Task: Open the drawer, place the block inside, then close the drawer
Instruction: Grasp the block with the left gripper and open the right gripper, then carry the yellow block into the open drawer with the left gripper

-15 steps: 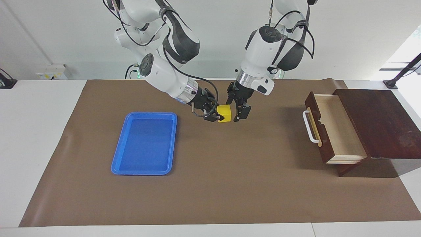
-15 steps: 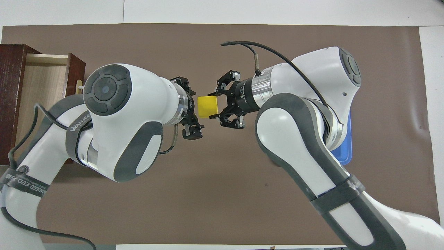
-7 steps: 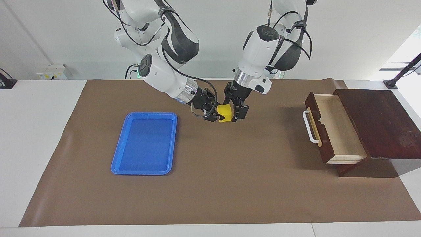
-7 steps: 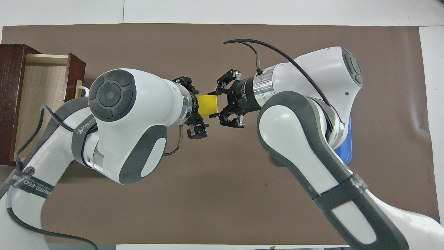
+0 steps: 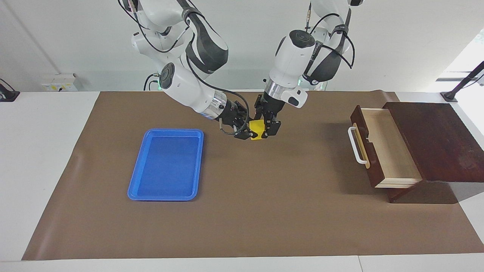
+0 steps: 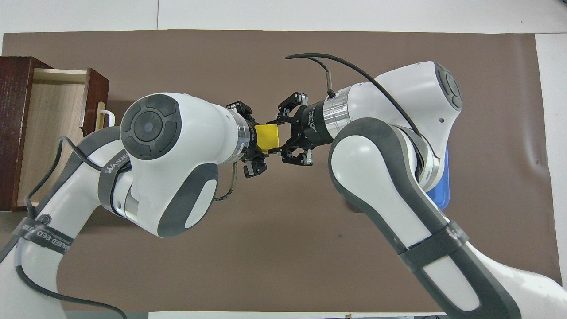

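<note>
One yellow block [image 5: 258,129], plain-faced, small, cubic

A blue tray [image 5: 166,165] lies flat on a brown mat [image 5: 264,211]. The mat covers the white bench [image 5: 41,151]

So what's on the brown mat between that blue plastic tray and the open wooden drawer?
Only the small yellow cube, held up over the brown mat between the right claw and left claw; the facing view shows it best.
</note>
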You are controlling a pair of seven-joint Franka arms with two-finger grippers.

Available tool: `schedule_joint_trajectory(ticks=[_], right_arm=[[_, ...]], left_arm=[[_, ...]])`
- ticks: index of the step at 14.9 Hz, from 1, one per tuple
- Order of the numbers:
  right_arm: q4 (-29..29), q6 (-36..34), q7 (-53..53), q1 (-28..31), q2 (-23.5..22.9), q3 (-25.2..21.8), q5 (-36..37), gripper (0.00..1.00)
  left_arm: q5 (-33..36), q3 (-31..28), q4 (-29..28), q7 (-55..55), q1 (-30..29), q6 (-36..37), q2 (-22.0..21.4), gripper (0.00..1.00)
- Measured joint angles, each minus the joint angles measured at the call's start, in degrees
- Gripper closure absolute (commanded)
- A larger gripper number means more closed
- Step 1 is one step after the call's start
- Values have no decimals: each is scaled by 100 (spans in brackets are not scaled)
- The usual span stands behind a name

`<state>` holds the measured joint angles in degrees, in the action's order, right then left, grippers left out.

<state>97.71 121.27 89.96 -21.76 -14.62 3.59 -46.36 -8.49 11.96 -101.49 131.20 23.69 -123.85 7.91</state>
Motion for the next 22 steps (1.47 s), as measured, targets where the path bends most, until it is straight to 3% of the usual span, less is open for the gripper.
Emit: schedule_joint_trajectory(ticks=[1, 5, 6, 11, 14, 18, 20, 22], right_arm=[[5, 1, -40, 0, 0, 0, 1, 100], [7, 2, -41, 0, 0, 0, -3, 100], [7, 2, -41, 0, 0, 0, -4, 1], [-43, 111, 154, 27, 3, -32, -106, 0], [-56, 111, 161, 43, 3, -60, -113, 0], [-69, 110, 162, 46, 4, -74, -114, 0], [-106, 53, 162, 122, 4, -107, -7, 0], [-272, -303, 97, 464, 12, -119, 611, 0]], left_arm=[[-8, -3, -2, -84, 0, 5, 0, 100], [-7, -3, -4, -84, 0, 3, 0, 100], [-8, -4, -4, -84, 0, 3, 0, 100], [-11, -24, -23, -86, -22, 141, -6, 100], [-9, -79, -4, -742, -423, 897, -233, 100], [-7, -145, -2, -2381, -1854, 2063, -832, 100], [-8, -172, -4, -3345, -2744, 2284, -939, 100], [-11, -193, -14, -4274, -3591, 2269, -932, 100]])
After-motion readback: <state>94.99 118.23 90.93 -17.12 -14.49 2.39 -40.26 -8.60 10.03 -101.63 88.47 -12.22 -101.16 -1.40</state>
